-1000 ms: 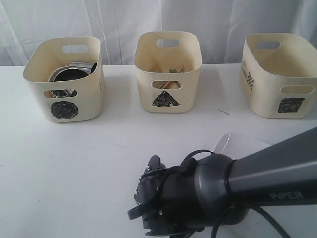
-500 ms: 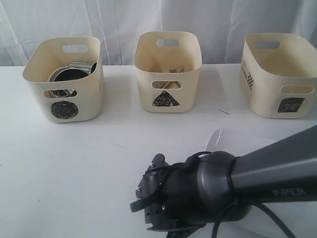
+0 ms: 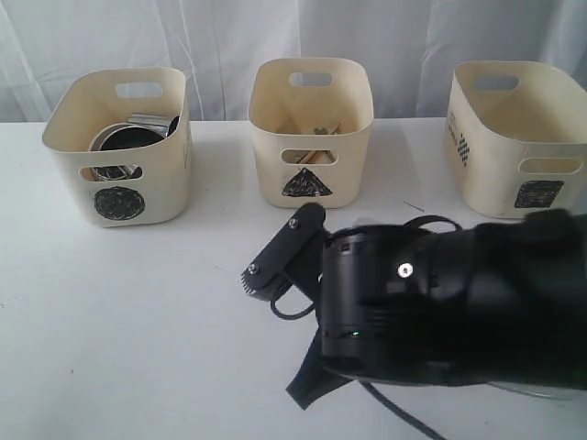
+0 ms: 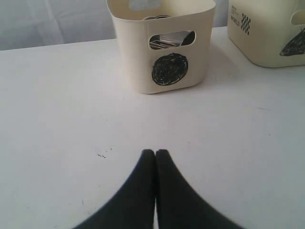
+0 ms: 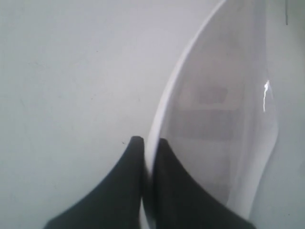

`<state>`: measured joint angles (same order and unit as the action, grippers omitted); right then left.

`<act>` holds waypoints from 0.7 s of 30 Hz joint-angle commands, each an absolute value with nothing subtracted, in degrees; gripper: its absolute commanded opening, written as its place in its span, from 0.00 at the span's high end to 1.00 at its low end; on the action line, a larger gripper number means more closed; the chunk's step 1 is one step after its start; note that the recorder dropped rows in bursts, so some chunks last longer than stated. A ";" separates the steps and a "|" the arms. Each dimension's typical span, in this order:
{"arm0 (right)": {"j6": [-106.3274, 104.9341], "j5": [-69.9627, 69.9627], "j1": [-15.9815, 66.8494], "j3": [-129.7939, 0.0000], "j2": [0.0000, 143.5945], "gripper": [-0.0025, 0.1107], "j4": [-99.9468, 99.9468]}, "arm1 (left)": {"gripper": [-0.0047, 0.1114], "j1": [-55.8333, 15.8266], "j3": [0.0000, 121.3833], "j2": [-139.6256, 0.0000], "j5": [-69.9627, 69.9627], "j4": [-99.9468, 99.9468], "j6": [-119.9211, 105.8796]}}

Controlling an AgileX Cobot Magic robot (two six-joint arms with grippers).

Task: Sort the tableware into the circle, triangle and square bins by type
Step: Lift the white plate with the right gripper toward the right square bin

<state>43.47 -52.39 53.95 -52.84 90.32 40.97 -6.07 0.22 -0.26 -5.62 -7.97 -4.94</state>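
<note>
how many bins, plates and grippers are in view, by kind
cream bins: 3 (circle bin, triangle bin, square bin)
white plate: 1
grippers: 2 (left gripper, shut on nothing; right gripper, pinching the plate's rim)
total: 6
The pieces inside the bins are too hidden to count.

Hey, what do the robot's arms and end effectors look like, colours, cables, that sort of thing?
The right arm is a bulky, rounded black housing with silver screws, a small green light and thin black cables looping beside a flat black bracket. The left end effector and right end effector each have two matte black fingers tapering to narrow tips.
</note>
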 commanded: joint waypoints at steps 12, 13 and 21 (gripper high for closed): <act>43.81 -58.93 54.19 -52.63 71.69 0.98 35.46 | 0.96 -5.78 0.00 0.00 -5.63 -8.48 -4.76; 43.81 -59.20 54.19 -52.63 70.89 0.98 35.31 | 0.96 -5.78 0.00 0.00 -5.63 -8.48 -4.76; 43.70 -60.04 54.92 -52.97 65.53 0.98 34.59 | 0.96 -5.78 0.00 0.00 -5.63 -8.48 -4.86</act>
